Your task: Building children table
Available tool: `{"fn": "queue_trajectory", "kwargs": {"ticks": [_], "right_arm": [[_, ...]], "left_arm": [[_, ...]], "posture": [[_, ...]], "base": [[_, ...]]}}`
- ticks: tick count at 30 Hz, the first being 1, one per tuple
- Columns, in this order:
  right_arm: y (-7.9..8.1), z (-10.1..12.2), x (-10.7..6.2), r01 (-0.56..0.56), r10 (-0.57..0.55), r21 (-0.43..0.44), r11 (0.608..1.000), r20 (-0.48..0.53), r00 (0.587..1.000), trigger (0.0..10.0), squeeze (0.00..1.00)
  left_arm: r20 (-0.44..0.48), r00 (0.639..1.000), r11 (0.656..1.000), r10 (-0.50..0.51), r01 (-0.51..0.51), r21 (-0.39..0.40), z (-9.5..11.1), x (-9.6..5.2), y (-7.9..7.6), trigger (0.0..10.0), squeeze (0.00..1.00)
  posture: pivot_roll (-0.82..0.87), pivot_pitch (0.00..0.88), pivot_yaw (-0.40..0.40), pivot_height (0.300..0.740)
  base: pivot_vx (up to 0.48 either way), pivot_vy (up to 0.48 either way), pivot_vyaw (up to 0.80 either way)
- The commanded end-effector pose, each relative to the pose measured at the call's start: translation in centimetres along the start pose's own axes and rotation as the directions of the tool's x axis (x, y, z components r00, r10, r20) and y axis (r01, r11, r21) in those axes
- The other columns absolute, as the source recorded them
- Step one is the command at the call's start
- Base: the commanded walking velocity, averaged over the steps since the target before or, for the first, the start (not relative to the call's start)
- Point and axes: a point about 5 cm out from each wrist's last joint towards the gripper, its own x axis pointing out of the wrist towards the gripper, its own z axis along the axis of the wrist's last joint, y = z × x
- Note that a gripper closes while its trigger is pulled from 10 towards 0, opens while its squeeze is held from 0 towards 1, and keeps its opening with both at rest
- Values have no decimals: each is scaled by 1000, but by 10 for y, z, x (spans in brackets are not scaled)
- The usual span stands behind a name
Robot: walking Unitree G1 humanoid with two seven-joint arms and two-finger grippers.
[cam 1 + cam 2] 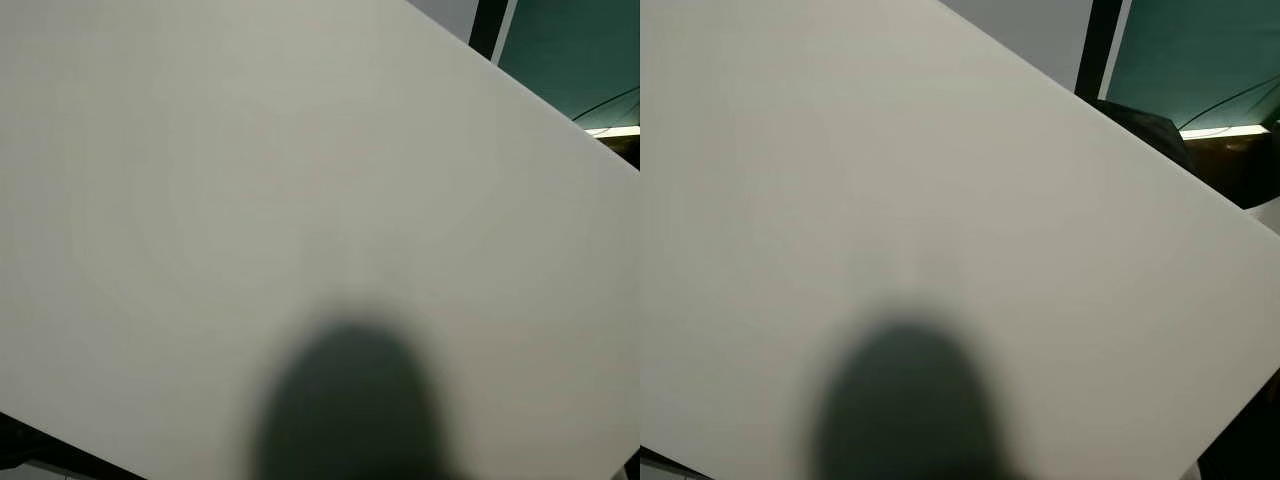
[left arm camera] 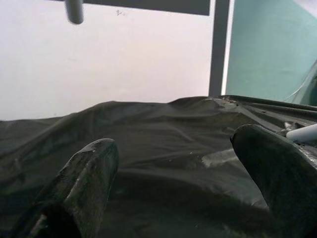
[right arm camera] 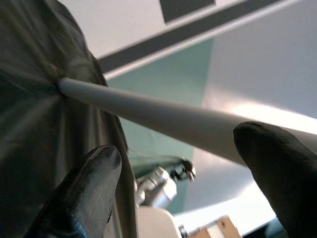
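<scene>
From the head cameras, a broad white tabletop panel [image 1: 300, 180] slants close before the lens, smooth, matte and flat, with a straight edge running down to the robot's right and a soft dark shadow [image 1: 350, 400] low on its face; beyond that edge stand a teal wall [image 1: 1180, 60] and a dark vertical frame post [image 1: 1097, 45]. I judge that the tabletop is being handled or turned with its legs already fitted, though the panel hides what bears it. In the left wrist view, the left gripper [image 2: 183, 173] looks out over a crumpled black plastic sheet [image 2: 163, 134], glossy and creased; its two rounded black fingers stand well apart with nothing between them, so the jaws are released. A pale round rod end [image 2: 74, 11] hangs near the top of that picture against a white wall. In the right wrist view, the right gripper [image 3: 188, 173] has its fingers spread wide and empty, and a smooth pale grey table leg [image 3: 163, 116], a slim cylinder, crosses just beyond the fingertips, its end meeting the black sheet. The next move likely calls for setting the table down squarely on its legs.
</scene>
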Motion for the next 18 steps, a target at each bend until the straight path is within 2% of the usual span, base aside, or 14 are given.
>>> {"fn": "queue_trajectory", "kwargs": {"ticks": [1, 5, 6, 7, 8, 9, 10, 11, 12, 13, 14, 16, 17, 18], "right_arm": [[4, 10, 2, -36, 35, 17, 999, 52, 998, 10000, 0], [9, 10, 2, -74, 72, 73, 995, 34, 997, 10000, 0], [13, 8, 1, -95, 95, 129, 987, 4, 995, 10000, 4], [15, 6, 0, -108, 115, 186, 976, -27, 993, 10000, 149], [17, 5, -1, -115, 128, 223, 968, -46, 991, 10000, 149], [21, 5, -1, -132, 164, 324, 937, -75, 983, 10000, 137], [21, 5, -1, -132, 164, 324, 937, -75, 983, 10000, 137], [24, 5, 0, -130, 194, 433, 892, -109, 975, 10000, 16], [26, 5, 2, -113, 216, 528, 842, -136, 967, 10000, 0], [26, 5, 2, -113, 216, 528, 842, -136, 967, 10000, 0], [26, 7, 5, -92, 234, 621, 778, -151, 961, 10000, 0], [25, 10, 10, -60, 245, 723, 688, -154, 957, 10000, 0], [25, 10, 10, -60, 245, 723, 688, -154, 957, 10000, 0], [23, 15, 16, -39, 245, 797, 602, -138, 960, 10000, 0]], "left_arm": [[29, 998, 999, -51, 50, 4, 4, 6, -4, 10000, 0], [32, 998, 999, -52, 52, 3, 4, 7, -4, 10000, 0], [33, 998, 999, -51, 50, 2, 4, 7, -5, 10000, 0], [34, 998, 999, -49, 49, 2, 4, 7, -5, 10000, 0], [34, 998, 999, -48, 48, 2, 4, 7, -5, 10000, 0], [32, 999, 999, -40, 40, 10, 4, 6, -5, 10000, 0], [32, 999, 999, -40, 40, 10, 4, 6, -5, 10000, 0], [28, 999, 1000, -26, 26, 17, 3, 5, -4, 10000, 0], [24, 1000, 1000, -13, 12, 21, 2, 5, -3, 10000, 0], [24, 1000, 1000, -13, 12, 21, 2, 5, -3, 10000, 0], [17, 1000, 999, 6, -6, 36, 1, 4, -2, 10000, 0], [0, 999, 998, 33, -33, 51, -2, 3, 1, 10000, 0], [0, 999, 998, 33, -33, 51, -2, 3, 1, 10000, 0], [-11, 998, 997, 55, -54, 60, -4, 1, 2, 10000, 0]], "posture": [[-6, 0, 56, 740], [-3, 0, 53, 740], [3, 0, 50, 740], [3, 0, 50, 740], [3, 0, 50, 740], [5, 0, 49, 740], [5, 0, 49, 740], [5, 0, 49, 740], [8, 0, 49, 740], [8, 0, 49, 740], [8, 0, 49, 740], [10, 0, 50, 740], [10, 0, 50, 740], [12, 0, 49, 740]], "base": [[0, 0, 0], [0, 0, 0], [0, 0, 0], [0, 0, 0], [0, 0, 0], [0, 0, 0], [0, 0, 0], [0, 0, 0], [0, 0, 0], [0, 0, 0], [0, 0, 0], [0, 0, 0], [0, 0, 0], [0, 0, 0]]}}
